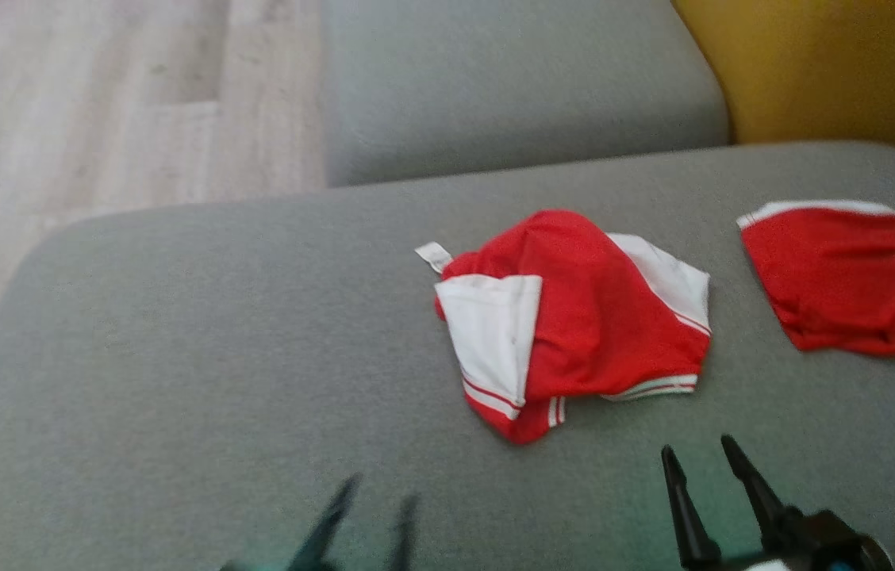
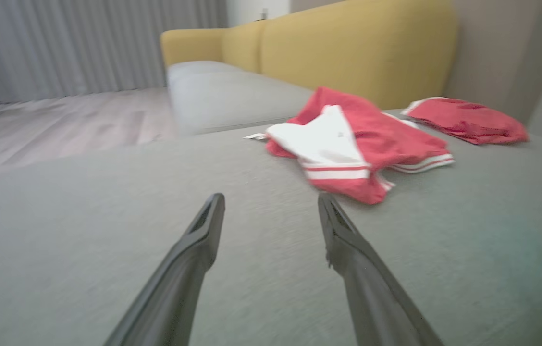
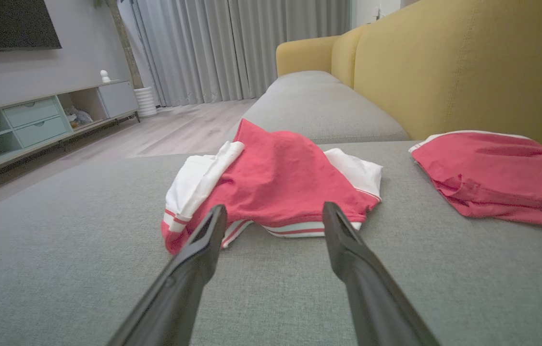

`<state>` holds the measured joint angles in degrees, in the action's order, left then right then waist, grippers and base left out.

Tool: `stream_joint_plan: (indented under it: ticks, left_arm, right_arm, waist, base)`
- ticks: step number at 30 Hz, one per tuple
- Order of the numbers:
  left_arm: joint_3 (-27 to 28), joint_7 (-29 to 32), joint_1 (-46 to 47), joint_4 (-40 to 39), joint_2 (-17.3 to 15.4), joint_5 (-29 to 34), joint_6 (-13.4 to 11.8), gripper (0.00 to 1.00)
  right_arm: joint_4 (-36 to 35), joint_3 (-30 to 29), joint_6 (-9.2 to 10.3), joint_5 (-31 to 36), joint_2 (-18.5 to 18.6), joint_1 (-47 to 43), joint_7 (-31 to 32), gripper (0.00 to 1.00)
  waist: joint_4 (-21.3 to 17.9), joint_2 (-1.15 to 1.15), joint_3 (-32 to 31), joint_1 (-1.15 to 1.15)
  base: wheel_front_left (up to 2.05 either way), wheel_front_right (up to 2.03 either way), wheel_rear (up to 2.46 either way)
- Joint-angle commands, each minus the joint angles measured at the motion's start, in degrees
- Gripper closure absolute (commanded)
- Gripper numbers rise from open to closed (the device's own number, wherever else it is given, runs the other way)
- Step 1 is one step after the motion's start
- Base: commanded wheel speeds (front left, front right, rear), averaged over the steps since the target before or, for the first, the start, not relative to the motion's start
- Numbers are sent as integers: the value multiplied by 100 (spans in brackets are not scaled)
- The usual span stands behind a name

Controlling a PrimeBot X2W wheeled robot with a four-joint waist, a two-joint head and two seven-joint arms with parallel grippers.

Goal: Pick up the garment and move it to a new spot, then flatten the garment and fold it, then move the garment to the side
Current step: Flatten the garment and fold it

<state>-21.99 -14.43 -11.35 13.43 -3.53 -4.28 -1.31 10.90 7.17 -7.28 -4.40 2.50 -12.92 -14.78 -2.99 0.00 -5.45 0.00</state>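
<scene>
Two cloths lie on the grey cushion [image 1: 178, 317] in the head view: the crumpled red-and-white garment [image 1: 574, 317] right of centre, a red piece [image 1: 844, 274] further right. Left wrist view: the left gripper [image 2: 271, 199] is spread and empty, with the garment beyond it to the right. Right wrist view: the right gripper [image 3: 275, 209] is spread, its tips just short of the garment.

From the head camera I look steeply down on the grey seat cushion [image 1: 178, 357], with the wooden floor [image 1: 98, 103] beyond its far left edge. My left wrist camera sits low over that cushion and looks along the left gripper [image 2: 271, 197] toward the yellow backrest [image 2: 357, 53]; its picture is blurred. My right wrist camera is just as low. It faces much the same way along the right gripper [image 3: 275, 207], but closer in. All three views share the red-and-white garment [image 1: 574, 317] and the second red piece [image 1: 844, 277] beside it.
</scene>
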Motion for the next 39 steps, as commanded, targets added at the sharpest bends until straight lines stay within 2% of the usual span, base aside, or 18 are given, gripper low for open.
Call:
stream_joint_plan:
  ticks: [1,7,8,10,13,16,19,21,22,23,24,27,32,35,39]
  left_arm:
    - [-55,-57,633,-99,65,123,89,0]
    - [-1028,-57,1946,664,65,515,374,0]
    - [-1234,-57,2387,919,65,673,417,0]
    - [-1386,-57,2776,1243,65,765,466,0]
    - [-1539,-57,3377,2135,65,677,607,0]
    - [-1521,-57,3760,2895,65,692,505,0]
    - [-1424,-57,4071,3578,64,706,223,0]
    - [-1409,-57,4144,3768,64,701,166,2]
    - [-1404,-57,4198,3931,64,681,146,50]
    - [-1409,-57,4240,4068,64,657,146,88]
    - [-1431,-57,4265,4141,64,618,185,100]
    - [-1511,-57,4269,3887,65,351,365,100]
    - [-1663,-57,4466,2568,65,-325,551,100]
    - [-1660,-57,5014,1797,65,-520,582,100]
    - [-1404,-57,6211,1351,-32,-273,629,100]
  right_arm:
    - [-198,129,-21,56,38,417,-22,0]
    - [-258,234,-21,163,38,813,-22,0]
    - [-311,231,-21,140,38,971,-22,0]
    - [-364,232,-21,118,38,1104,-22,0]
    - [-397,332,-21,175,38,1304,-22,0]
    - [-408,376,-21,120,38,1410,-22,0]
    - [-420,434,-21,64,38,1469,-22,0]
    - [-421,443,-21,63,38,1474,-22,0]
    - [-418,433,-21,57,38,1470,-22,0]
    - [-406,421,-21,50,38,1465,-22,0]
    - [-390,410,-21,40,38,1458,-22,0]
    - [-344,378,-21,5,38,1408,-22,0]
    - [-281,356,-21,-17,38,1324,-22,0]
    - [-262,373,-21,-30,38,1274,-22,0]
    - [-199,441,-21,-9,38,1192,-22,0]
  waist:
    - [-251,0,254,0]
    - [-984,0,901,0]
    - [-1217,0,1179,0]
    - [-1423,0,1429,0]
    - [-1783,0,1804,0]
    - [-2008,0,1981,0]
    - [-2186,0,2076,0]
    - [-2224,0,2084,0]
    - [-2253,0,2078,0]
    - [-2280,0,2061,0]
    - [-2301,0,2034,0]
    - [-2324,0,1882,0]
    - [-2265,0,1494,0]
    - [-2214,0,1258,0]
    - [-2172,0,979,0]
  base:
    - [0,0,0]
    - [0,0,0]
    - [0,0,0]
    - [0,0,0]
    - [0,0,0]
    - [0,0,0]
    - [0,0,0]
    - [0,0,0]
    - [0,0,0]
    - [0,0,0]
    - [0,0,0]
    - [0,0,0]
    - [0,0,0]
    - [0,0,0]
    - [0,0,0]
